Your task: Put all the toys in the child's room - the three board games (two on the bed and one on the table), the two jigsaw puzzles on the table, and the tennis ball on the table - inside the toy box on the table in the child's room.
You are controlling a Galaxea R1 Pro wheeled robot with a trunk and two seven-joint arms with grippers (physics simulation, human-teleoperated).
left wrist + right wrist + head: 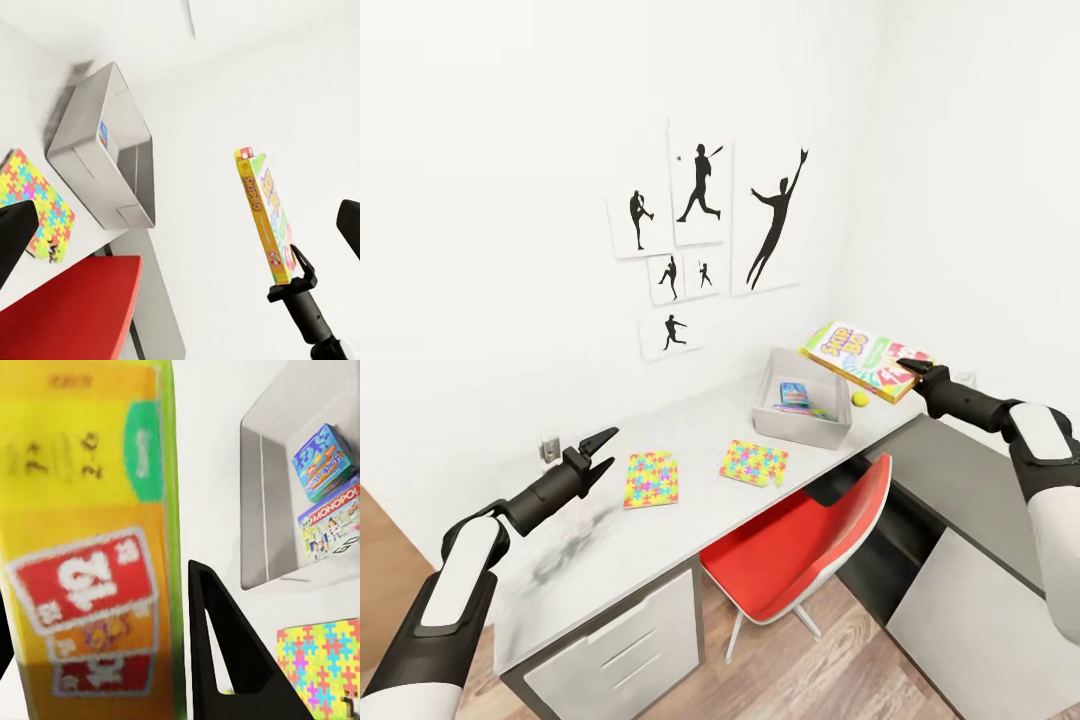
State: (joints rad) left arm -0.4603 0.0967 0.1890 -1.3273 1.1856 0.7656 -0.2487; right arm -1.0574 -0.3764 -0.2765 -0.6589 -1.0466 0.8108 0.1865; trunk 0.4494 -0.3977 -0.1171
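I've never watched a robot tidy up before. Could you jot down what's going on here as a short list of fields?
place: child's room, grey table by a white wall
right hand: shut on the Skip-Bo box, held in the air beside the toy box
left hand: open, empty, above the table
in the toy box: blue game and Monopoly game
on the table: two jigsaw puzzles, tennis ball
nearby: red chair

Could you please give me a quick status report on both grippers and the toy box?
Right gripper holds Skip-Bo box beside toy box. Left gripper open, empty. Nothing blocking.
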